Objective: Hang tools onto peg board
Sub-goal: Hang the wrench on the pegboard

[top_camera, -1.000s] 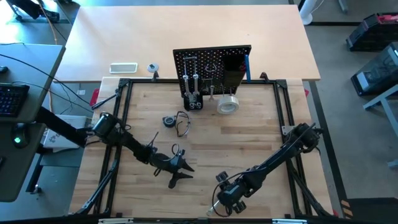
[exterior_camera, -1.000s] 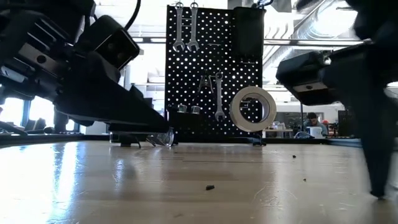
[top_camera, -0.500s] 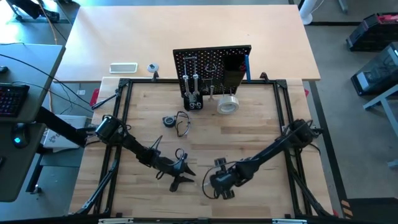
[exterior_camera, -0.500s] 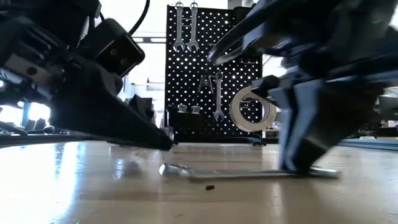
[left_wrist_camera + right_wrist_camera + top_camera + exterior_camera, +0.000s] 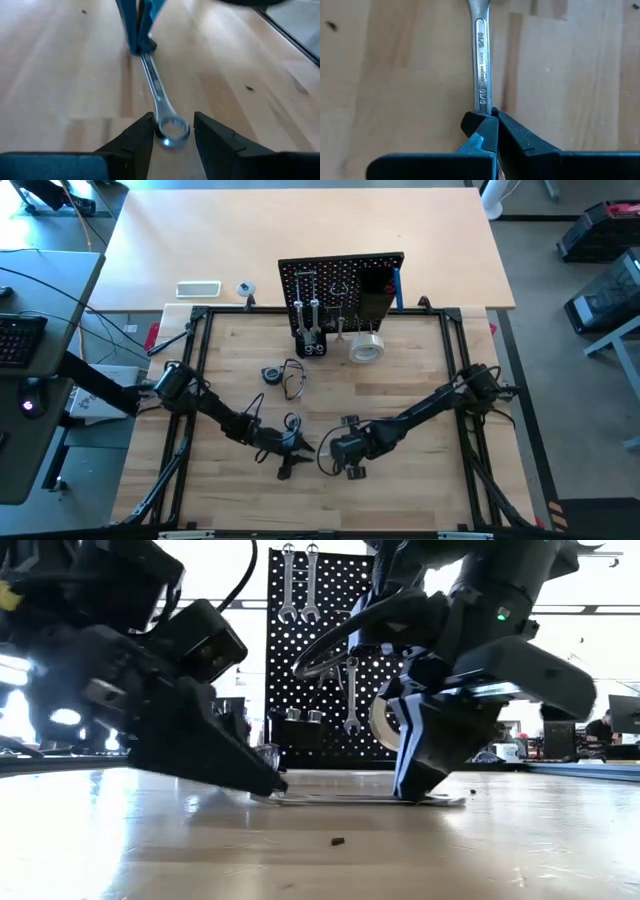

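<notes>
A silver wrench (image 5: 152, 75) lies on the wooden table between my two grippers, in the near middle. My right gripper (image 5: 335, 455) is shut on its shaft. My left gripper (image 5: 172, 125) is open, its fingers standing on either side of the wrench's ring end (image 5: 173, 131); whether they touch it I cannot tell. The black peg board (image 5: 340, 285) stands upright at the table's far side. Two wrenches (image 5: 297, 580) hang from its hooks, with more tools lower down. A pale tape roll (image 5: 367, 347) hangs on its front. My right gripper pinches the wrench's shaft (image 5: 482, 102) between its two fingers, toward the end opposite the ring. The fingers (image 5: 415, 785) come from above, pointing down, and lie across the shaft. The wrench lies flat and level along the table, a short piece (image 5: 450, 801) sticking out past the fingers.
A pair of glasses (image 5: 290, 377) and a small round object (image 5: 270, 374) lie on the table between the grippers and the peg board. A white flat device (image 5: 198, 288) lies on the pale table behind. A black metal frame (image 5: 200, 380) borders the wooden top.
My right gripper has moved from the near edge toward the far left, up to my left gripper. The wrench has come along the table with it, and its ring end now lies between my left fingers.
</notes>
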Robot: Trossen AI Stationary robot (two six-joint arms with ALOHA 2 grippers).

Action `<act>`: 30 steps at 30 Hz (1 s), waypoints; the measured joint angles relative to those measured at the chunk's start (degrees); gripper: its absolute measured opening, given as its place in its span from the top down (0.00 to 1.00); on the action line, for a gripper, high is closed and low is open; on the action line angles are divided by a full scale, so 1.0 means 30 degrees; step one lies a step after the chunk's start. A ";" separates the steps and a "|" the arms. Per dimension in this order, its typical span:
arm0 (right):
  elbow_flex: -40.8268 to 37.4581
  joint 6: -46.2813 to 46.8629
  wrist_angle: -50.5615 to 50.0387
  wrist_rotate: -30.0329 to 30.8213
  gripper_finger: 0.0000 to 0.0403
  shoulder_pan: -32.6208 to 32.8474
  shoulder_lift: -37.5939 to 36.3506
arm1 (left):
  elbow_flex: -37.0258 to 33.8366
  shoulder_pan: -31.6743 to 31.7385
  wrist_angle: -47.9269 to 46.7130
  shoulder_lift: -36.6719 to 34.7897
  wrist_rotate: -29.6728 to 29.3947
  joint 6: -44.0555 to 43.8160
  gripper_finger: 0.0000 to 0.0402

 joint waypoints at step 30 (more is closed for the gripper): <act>-0.0022 0.2658 -0.0073 0.0860 1.00 -0.0859 0.0015 | 0.0007 0.0585 -0.6541 -0.3863 -0.3383 0.0944 0.79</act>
